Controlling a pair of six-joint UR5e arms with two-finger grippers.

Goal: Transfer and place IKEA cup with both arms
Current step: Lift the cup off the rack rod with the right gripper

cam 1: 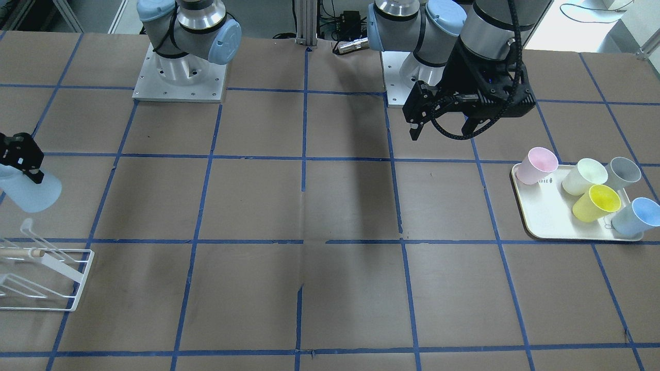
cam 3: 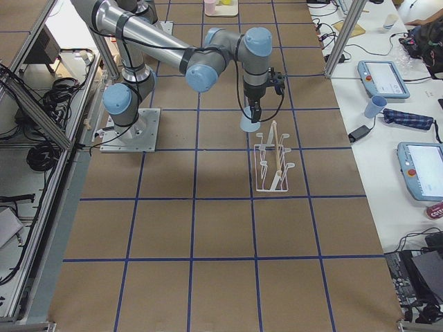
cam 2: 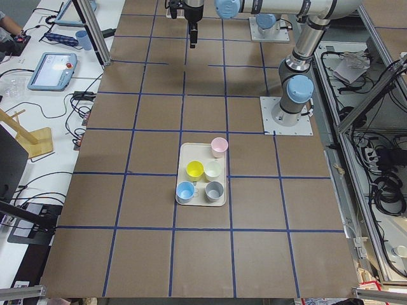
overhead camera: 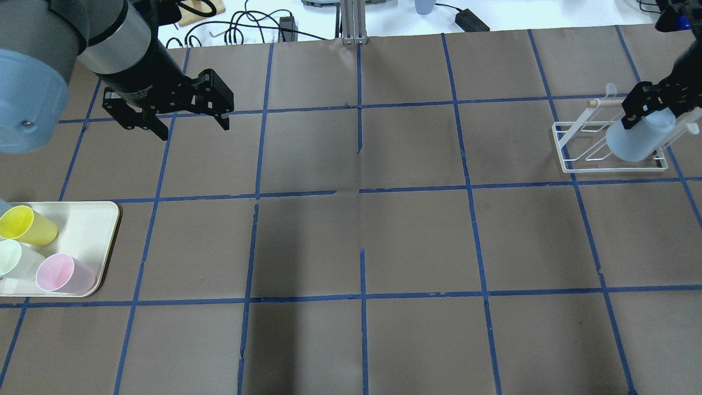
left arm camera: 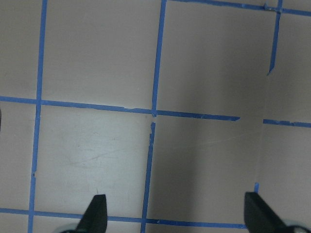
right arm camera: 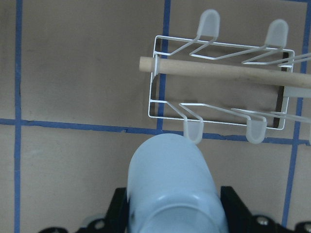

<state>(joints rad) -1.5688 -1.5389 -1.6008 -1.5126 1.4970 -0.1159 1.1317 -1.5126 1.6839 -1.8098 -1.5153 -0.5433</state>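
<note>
Item: IKEA cup (overhead camera: 639, 140), light blue, tilted, held off the table at one end of the white wire rack (overhead camera: 559, 144). Whether it touches a peg, I cannot tell.

Item: right gripper (overhead camera: 650, 107), black fingers clamped on either side of that cup.

Item: left gripper (overhead camera: 193, 129), jaws spread wide, nothing between them, hanging over bare brown table (overhead camera: 417, 236) marked with blue tape squares.

Item: cream tray (cam 1: 546, 216) at the far end from the rack, carrying a pink cup (cam 1: 536, 165), yellow cup (cam 1: 597, 202), pale green cup (cam 1: 583, 176), grey cup (cam 1: 622, 173) and a second light blue cup (cam 1: 637, 216).
</note>
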